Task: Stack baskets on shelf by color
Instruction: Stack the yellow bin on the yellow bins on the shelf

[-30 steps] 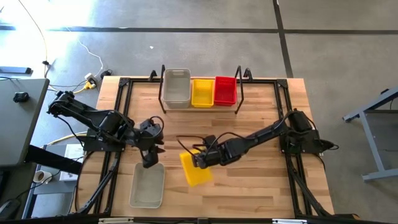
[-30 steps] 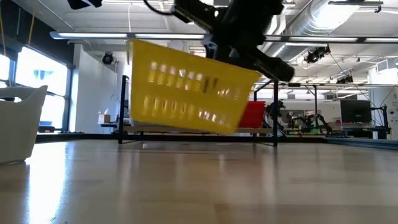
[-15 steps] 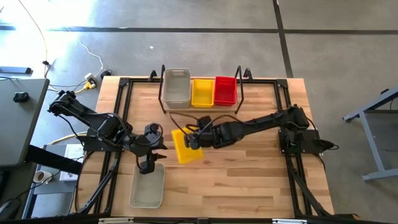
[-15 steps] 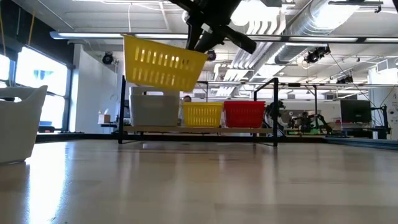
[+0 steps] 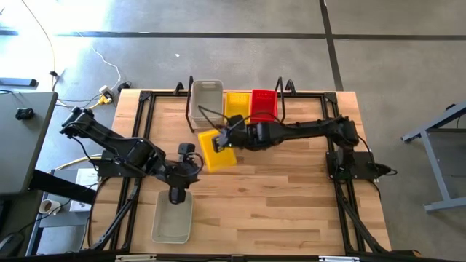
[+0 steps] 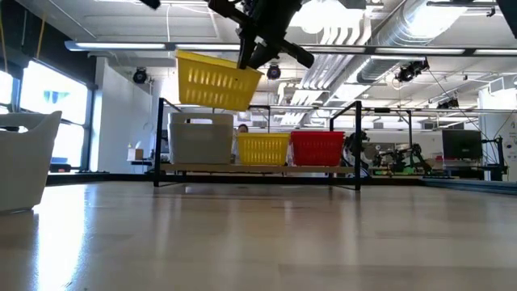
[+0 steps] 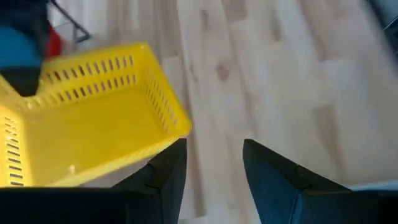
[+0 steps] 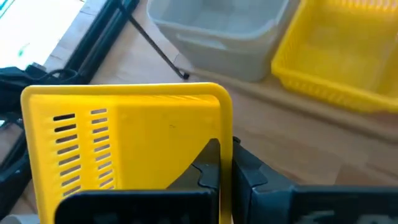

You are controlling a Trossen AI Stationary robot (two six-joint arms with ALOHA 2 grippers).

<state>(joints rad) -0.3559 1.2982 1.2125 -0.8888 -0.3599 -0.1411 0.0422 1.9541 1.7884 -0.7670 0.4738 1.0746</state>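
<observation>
My right gripper point(image 5: 228, 138) is shut on a yellow basket point(image 5: 214, 150) and holds it in the air just in front of the shelf point(image 5: 279, 98); the basket also shows high up in the low view point(image 6: 214, 81). On the shelf stand a grey-white basket point(image 5: 207, 100), a yellow basket point(image 5: 234, 107) and a red basket point(image 5: 263, 106), side by side on their bottoms. My left gripper point(image 5: 178, 193) is open and empty at the far end of another grey-white basket point(image 5: 172, 218), which rests on the table near the front left. My right gripper pinches the held yellow basket's side wall at the rim point(image 8: 221, 124), near one corner, one finger on each face of the wall. The fingers point(image 8: 208, 167) come slanting down from the table's right side. The basket is lifted clear and hangs slightly tilted point(image 6: 242, 89).
Black arm-mount frames point(image 5: 142, 116) run along the table's left and right sides. The shelf's upright end loops point(image 5: 191, 109) stand at both ends of the basket row. Bare wood point(image 5: 277, 204) lies in the middle and front right.
My right gripper has carried the yellow basket from the table's middle toward the far edge and the shelf, and higher. The basket faces nearly the same way and tilts about as much as before. My left arm has shifted a little toward the right, staying over the grey-white basket.
</observation>
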